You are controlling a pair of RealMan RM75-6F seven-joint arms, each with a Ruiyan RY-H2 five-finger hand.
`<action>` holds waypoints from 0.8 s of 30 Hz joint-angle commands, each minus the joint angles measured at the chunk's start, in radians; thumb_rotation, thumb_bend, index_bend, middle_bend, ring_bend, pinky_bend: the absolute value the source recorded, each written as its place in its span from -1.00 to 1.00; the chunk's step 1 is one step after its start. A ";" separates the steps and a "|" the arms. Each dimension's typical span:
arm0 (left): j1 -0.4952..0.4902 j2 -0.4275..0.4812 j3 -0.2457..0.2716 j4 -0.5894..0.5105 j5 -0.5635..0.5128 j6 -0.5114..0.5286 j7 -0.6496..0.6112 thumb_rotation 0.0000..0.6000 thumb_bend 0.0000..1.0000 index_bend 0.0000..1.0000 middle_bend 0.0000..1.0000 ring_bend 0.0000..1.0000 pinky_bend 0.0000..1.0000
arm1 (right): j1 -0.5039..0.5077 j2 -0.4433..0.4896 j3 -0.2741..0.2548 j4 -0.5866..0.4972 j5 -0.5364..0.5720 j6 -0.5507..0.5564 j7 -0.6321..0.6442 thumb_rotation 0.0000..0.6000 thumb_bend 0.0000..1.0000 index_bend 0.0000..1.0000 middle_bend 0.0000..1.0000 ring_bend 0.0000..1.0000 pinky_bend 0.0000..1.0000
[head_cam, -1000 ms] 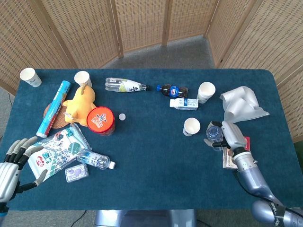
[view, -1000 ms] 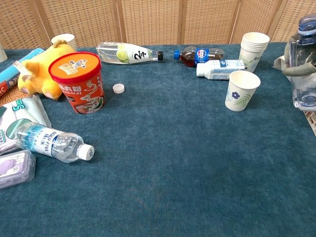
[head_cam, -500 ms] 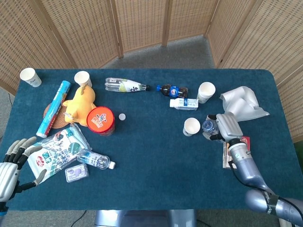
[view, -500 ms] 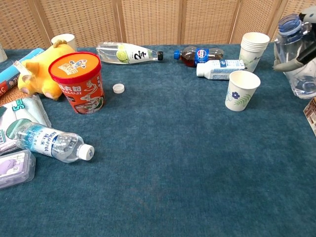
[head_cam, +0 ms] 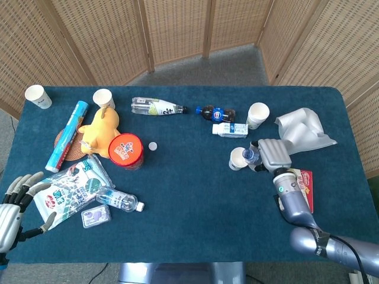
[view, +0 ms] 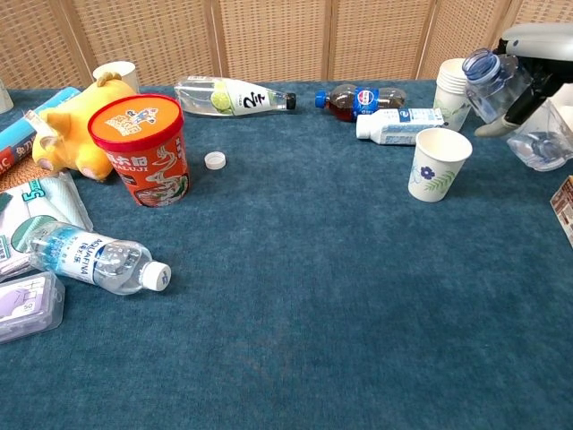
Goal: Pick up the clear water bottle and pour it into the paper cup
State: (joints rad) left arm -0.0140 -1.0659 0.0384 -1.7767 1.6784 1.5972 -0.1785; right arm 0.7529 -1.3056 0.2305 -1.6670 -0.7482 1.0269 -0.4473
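The right hand (head_cam: 272, 155) is wrapped around the clear water bottle (view: 515, 98), holding it tilted with its open neck just above the paper cup (view: 440, 164) and leaning toward the rim. Behind that cup lie a small white bottle (view: 399, 124) and a stack of cups (view: 458, 90). Far from the cup, at the table's near corner, the left hand (head_cam: 18, 207) hovers with fingers spread, holding nothing.

Blue-flowered white paper cup (view: 439, 163)
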 commanded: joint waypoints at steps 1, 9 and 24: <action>-0.001 -0.001 0.001 0.002 0.001 -0.001 -0.002 0.49 -0.23 -0.58 -0.76 -1.00 -1.00 | 0.018 -0.020 -0.008 0.030 0.013 0.016 -0.039 1.00 -0.36 0.39 0.42 0.17 0.23; -0.004 -0.003 -0.001 0.004 0.000 -0.003 -0.003 0.50 -0.23 -0.58 -0.76 -1.00 -1.00 | 0.033 -0.035 -0.013 0.068 0.031 0.034 -0.090 1.00 -0.35 0.39 0.42 0.17 0.23; -0.002 -0.003 0.001 0.007 0.000 0.001 -0.006 0.49 -0.23 -0.58 -0.76 -1.00 -1.00 | 0.047 -0.084 -0.034 0.138 0.013 0.091 -0.194 1.00 -0.35 0.38 0.42 0.17 0.23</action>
State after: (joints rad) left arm -0.0161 -1.0685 0.0396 -1.7699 1.6787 1.5978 -0.1841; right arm 0.7988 -1.3844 0.2005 -1.5347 -0.7296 1.1104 -0.6309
